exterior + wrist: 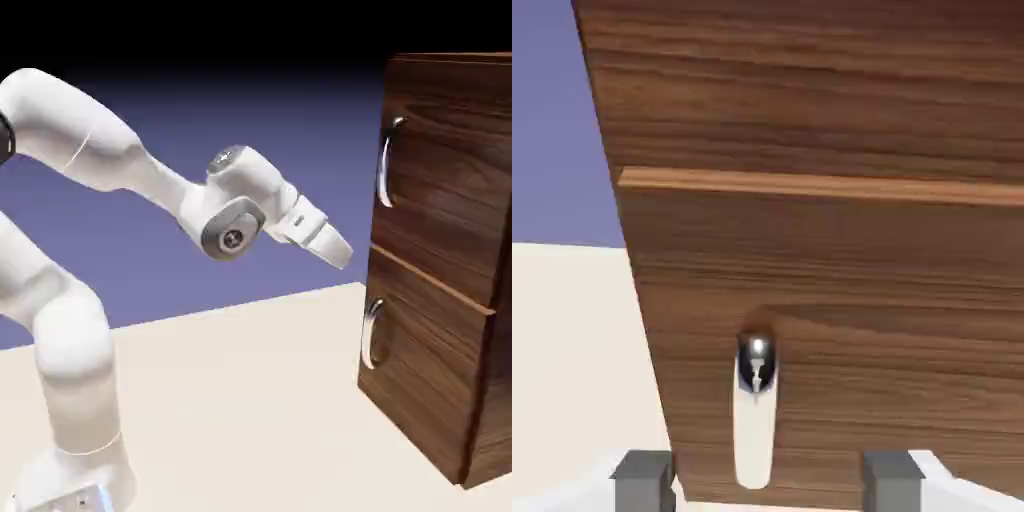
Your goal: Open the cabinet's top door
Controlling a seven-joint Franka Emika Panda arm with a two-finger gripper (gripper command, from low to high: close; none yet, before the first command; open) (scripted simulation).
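Currently the jaws are apart and empty, with the gripper (338,254) short of the cabinet (430,205), aimed at the lower handle (755,415). The top door (441,160) is shut, its upright handle (385,165) above and ahead of the fingers, so the next move should go up, then in; nothing seems to block it, though depth is hard to judge.
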